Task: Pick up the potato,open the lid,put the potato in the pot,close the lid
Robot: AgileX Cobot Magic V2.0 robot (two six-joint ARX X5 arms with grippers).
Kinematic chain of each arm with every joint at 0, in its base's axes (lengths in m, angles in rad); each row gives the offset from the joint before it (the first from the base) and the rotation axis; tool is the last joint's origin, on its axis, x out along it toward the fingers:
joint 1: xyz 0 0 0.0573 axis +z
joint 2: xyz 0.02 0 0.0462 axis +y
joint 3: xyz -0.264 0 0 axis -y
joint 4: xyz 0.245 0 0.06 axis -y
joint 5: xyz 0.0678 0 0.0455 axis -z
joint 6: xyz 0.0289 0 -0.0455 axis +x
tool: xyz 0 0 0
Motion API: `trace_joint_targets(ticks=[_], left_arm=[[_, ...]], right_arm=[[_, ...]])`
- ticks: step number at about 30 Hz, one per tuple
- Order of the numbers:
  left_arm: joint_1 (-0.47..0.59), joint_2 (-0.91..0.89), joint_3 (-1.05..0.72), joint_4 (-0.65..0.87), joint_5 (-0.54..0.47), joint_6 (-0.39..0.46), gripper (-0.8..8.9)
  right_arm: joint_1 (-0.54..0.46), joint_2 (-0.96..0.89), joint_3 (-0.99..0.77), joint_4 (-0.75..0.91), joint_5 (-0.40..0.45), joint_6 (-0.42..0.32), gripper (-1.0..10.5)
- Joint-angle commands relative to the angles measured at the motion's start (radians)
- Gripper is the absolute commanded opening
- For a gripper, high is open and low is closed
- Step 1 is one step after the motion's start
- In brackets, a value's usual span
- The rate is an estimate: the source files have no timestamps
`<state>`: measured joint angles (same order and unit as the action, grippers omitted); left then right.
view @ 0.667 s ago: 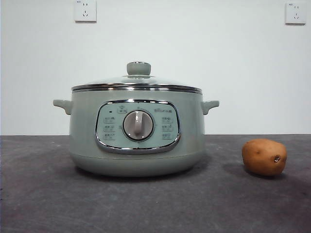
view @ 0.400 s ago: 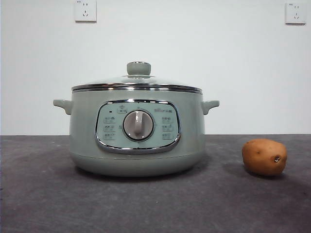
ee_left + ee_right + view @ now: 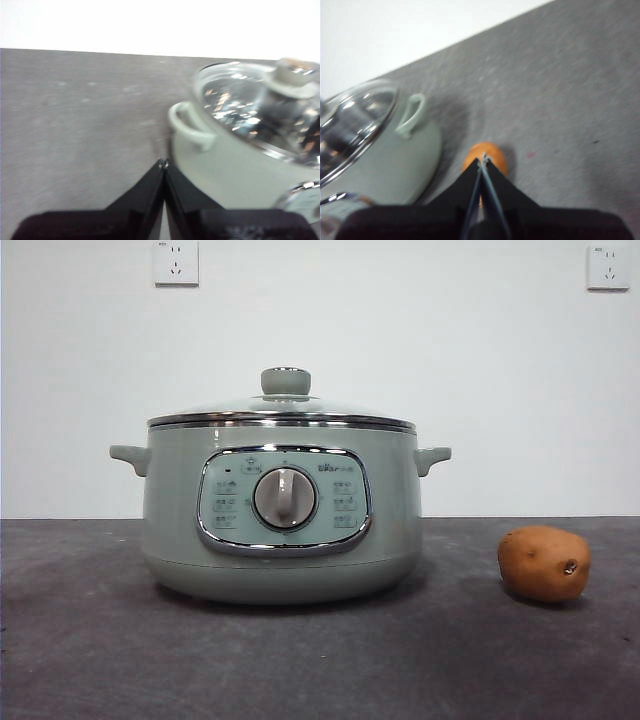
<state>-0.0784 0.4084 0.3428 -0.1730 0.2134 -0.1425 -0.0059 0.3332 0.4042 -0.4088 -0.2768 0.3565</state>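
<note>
Nothing has moved in the front view since the earlier frames: pot, lid and potato sit exactly as before, and no arm enters that view. Left pincer: jaws pressed together, tips meeting, holding nothing; hovering above the bare grey surface, well short of the pot's side handle. Pot: upright on the surface at roughly 9 o'clock from the potato, control panel and grey dial facing the front camera. Lid: seated on the pot rim, closed, pale-green knob uppermost. Potato: lying on the surface at 3 o'clock from the pot, well apart from it, dark eye spot toward the front camera. Right pincer: jaws closed to a narrow point, empty; raised well short of the potato, not touching it. Two wall sockets on the white wall behind.
</note>
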Motion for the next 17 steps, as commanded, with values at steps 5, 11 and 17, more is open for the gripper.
trace_joint_targets(ticks=[5,11,17], left_arm=[[0.003,0.199,0.154,-0.096,0.167,-0.060,-0.05],[0.003,0.366,0.273,-0.184,0.311,-0.060,-0.04],[0.003,0.478,0.342,-0.226,0.463,-0.064,-0.03]], right_arm=[[0.000,0.211,0.167,-0.111,-0.163,-0.069,-0.1],[0.000,0.375,0.291,-0.239,-0.247,-0.182,0.0],[0.000,0.509,0.369,-0.362,-0.282,-0.237,0.0]])
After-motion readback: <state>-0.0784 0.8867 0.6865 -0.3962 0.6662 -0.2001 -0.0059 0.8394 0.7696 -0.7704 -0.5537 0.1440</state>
